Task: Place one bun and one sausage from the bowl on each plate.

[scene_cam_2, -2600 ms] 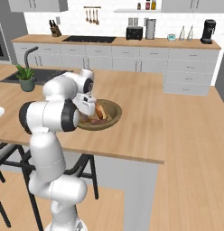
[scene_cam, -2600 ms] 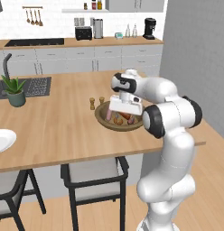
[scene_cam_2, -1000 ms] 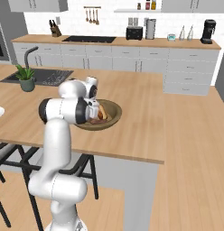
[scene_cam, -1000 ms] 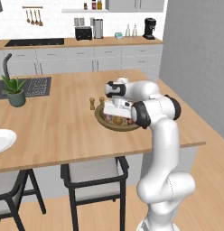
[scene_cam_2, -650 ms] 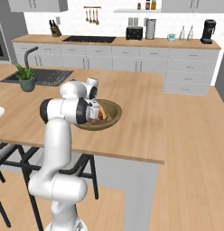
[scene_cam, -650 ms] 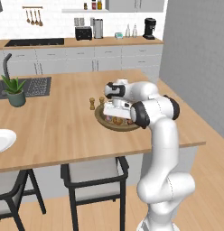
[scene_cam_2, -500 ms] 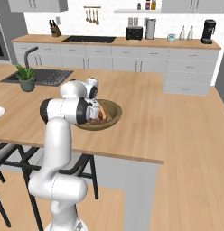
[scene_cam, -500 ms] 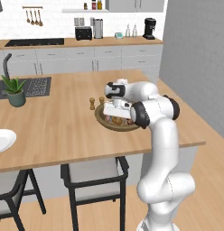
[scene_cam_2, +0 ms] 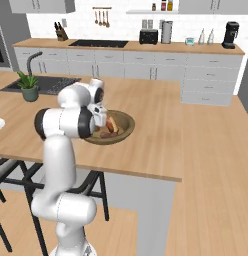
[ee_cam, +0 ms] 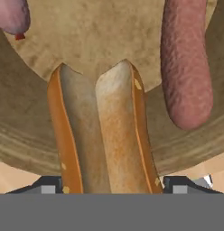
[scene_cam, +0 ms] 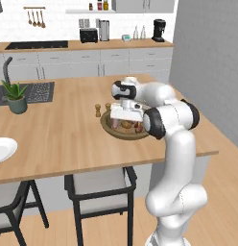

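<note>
Lately the arm had re-posed with the gripper already down over the contents of the wooden bowl, as seen 2.6 s back, and over the final second the hand barely shifted. At centre of the left base view the gripper (scene_cam: pixel 125 118) sat low among the bowl's contents. In the hand view a split golden-brown bun (ee_cam: pixel 102 131) ran up from the bottom centre, with the two dark finger tips (ee_cam: pixel 49 185) flanking its lower end at either side; the fingers looked set around the bun, but whether they had closed firmly on it I could not tell. A reddish-brown sausage (ee_cam: pixel 186 63) lay at upper right, a pale pink sausage (ee_cam: pixel 12 16) at the upper left corner. A white plate (scene_cam: pixel 2 149) showed at the left edge, well apart from the bowl. Judged: first pick under way, nothing plated yet.
</note>
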